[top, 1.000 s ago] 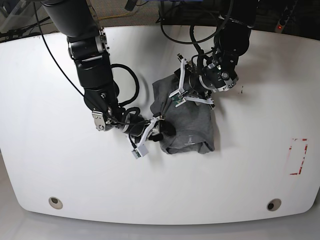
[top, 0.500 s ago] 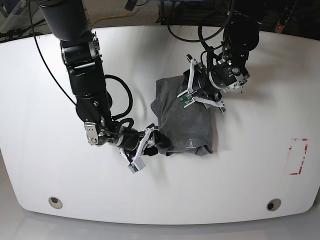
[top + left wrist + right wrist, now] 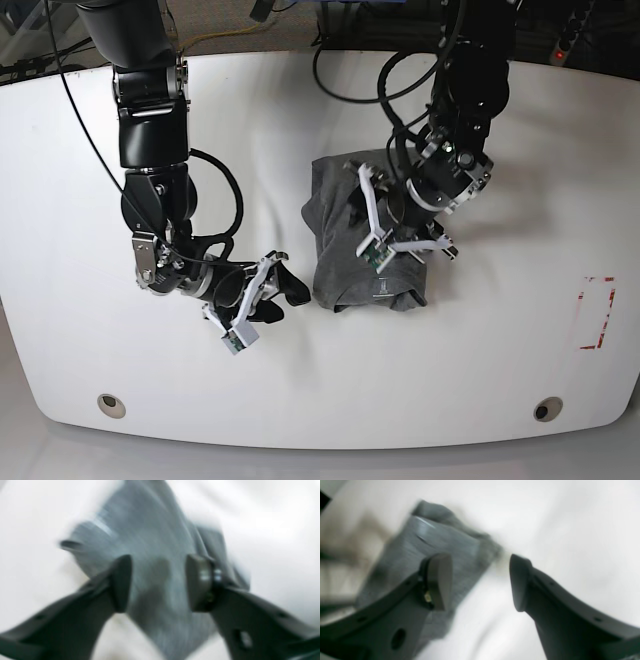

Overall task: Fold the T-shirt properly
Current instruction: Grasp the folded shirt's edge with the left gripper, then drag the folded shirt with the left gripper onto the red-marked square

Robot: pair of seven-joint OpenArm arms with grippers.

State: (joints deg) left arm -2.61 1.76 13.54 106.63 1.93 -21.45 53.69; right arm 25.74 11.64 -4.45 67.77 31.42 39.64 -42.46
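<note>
The grey T-shirt (image 3: 345,245) lies as a compact folded bundle in the middle of the white table (image 3: 500,340). My left gripper (image 3: 395,235) hovers over the bundle's right half. In the blurred left wrist view this gripper (image 3: 160,583) is open, and the T-shirt (image 3: 150,542) lies below the gap, not pinched. My right gripper (image 3: 278,295) hovers above the table just left of the bundle, apart from it. In the right wrist view it (image 3: 478,581) is open with bare table and part of the T-shirt between the fingers, and more of the T-shirt (image 3: 440,542) lies behind the left finger.
A red-marked rectangle (image 3: 597,313) is on the table at the right. Two round holes (image 3: 111,405) (image 3: 546,409) sit near the front edge. Cables run along the back edge behind both arms.
My right gripper has drawn back to the left and toward the front, off the shirt. My left gripper has risen and moved over the bundle toward its front edge, and its jaws have widened.
</note>
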